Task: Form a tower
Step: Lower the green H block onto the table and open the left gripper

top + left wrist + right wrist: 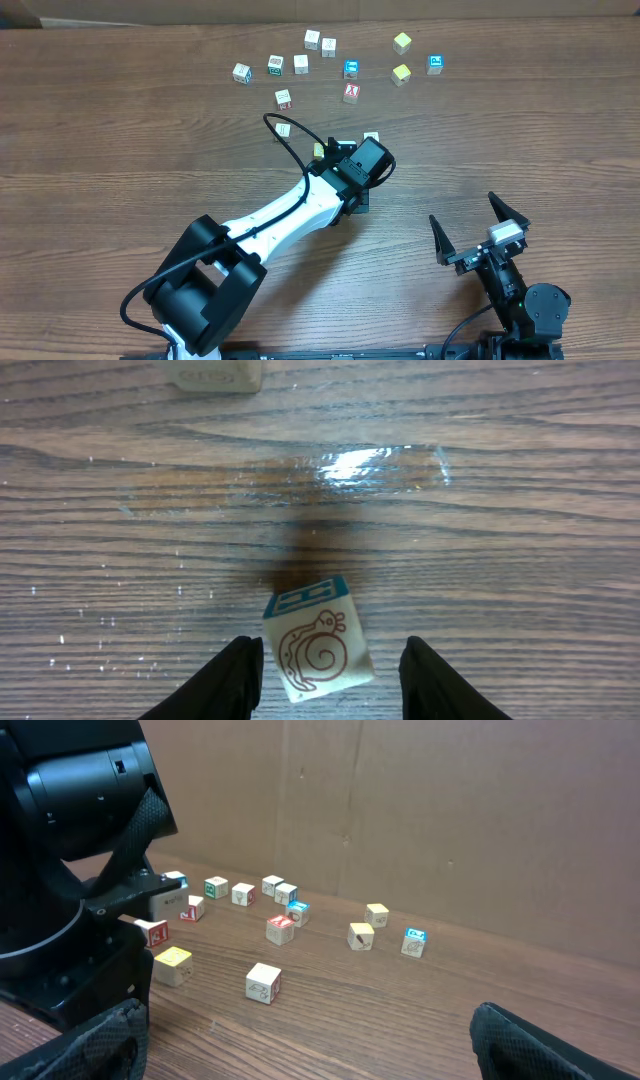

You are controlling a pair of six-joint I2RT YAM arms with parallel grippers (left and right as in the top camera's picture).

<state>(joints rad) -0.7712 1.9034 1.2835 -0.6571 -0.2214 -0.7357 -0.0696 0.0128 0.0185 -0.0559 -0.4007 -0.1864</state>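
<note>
left gripper (331, 647) low over mid desk (120, 150), fingers partly spread either side of a tilted snail cube (318, 652) with a blue top, sitting on the desk; left finger about touching it, right finger clear of it. right gripper (462, 208) spread wide, empty, by the near edge toward the right corner. cannot make out the tower; other cubes (351, 69) lie single toward the far edge.

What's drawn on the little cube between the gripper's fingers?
The cube shows a brown snail outline; clearest in left wrist view.

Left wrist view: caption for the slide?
Tilted snail-marked cube inside the open left claw, wooden table beneath.
</note>
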